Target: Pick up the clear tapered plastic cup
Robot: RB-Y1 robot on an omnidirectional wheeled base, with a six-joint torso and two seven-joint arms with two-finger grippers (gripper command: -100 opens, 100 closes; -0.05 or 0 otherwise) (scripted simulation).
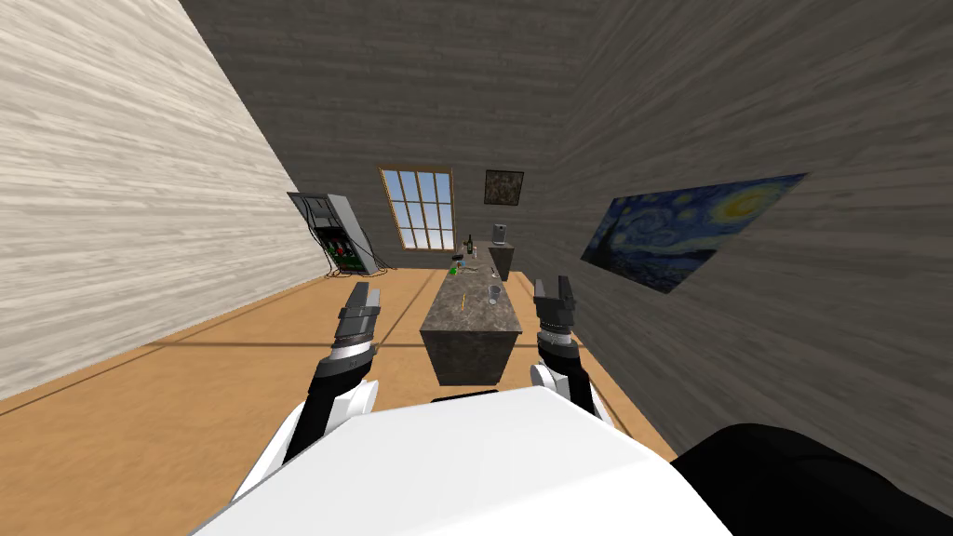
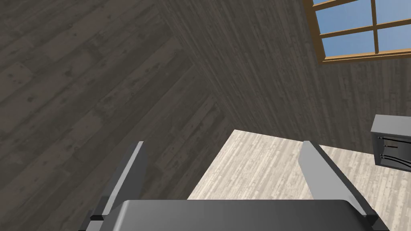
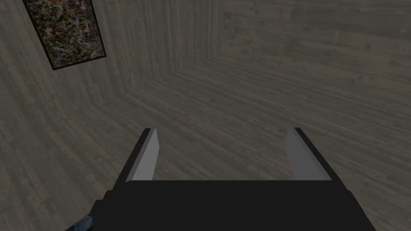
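Observation:
The clear tapered cup stands upright on a long dark stone-topped table ahead of me, toward its right edge and near end. My left gripper is raised left of the table, short of the cup, and its fingers stand open with nothing between them. To the right of the table, well short of the cup, my right gripper is also raised. It is open and empty too.
To the left of the cup lies a thin yellow stick, and farther along the table are a green item and a dark bottle. A grey appliance sits on a low cabinet behind. A tilted machine leans at the back left. A wall runs close on the right.

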